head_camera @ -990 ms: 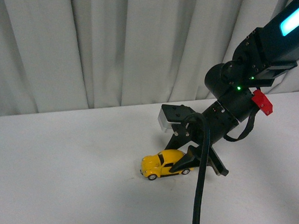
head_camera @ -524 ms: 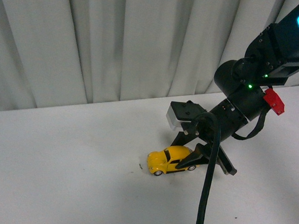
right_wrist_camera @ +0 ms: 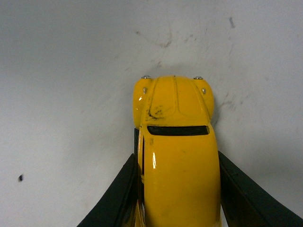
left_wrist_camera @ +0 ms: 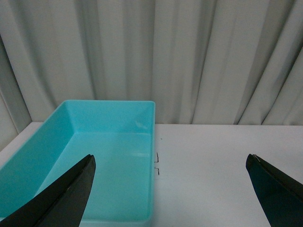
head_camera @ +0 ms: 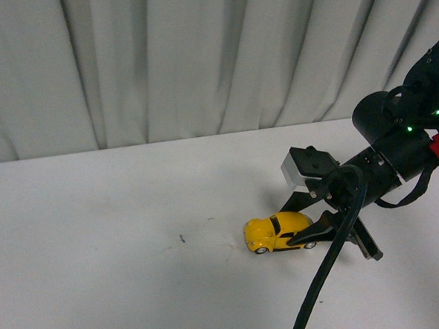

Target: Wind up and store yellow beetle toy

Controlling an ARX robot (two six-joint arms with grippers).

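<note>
Setting: white table (head_camera: 86, 276), pale pleated curtain (head_camera: 174, 57) behind.

Front view. Item one: yellow beetle toy (head_camera: 277, 232), wheels on the table, at 4 o'clock from the table's middle, free end toward 9 o'clock. Item two: my right gripper (head_camera: 299, 233), reaching in from 2 o'clock, pinching the toy's other half, one finger on each flank. A black cable (head_camera: 324, 283) hangs in front.

Left wrist view. My left gripper (left_wrist_camera: 169, 163), spread wide, holding nothing. An empty teal bin (left_wrist_camera: 47, 151) lies ahead on the table. No toy here.

Right wrist view. Toy between my fingers (right_wrist_camera: 120, 198), its rounded end beyond their tips; both appear to touch its sides.

Hazards, as I judge them: the glossy, rounded body may squirt out of the pinch. With too little downward load the wheels would skid instead of winding. A premature release would send it running toward 9 o'clock.
</note>
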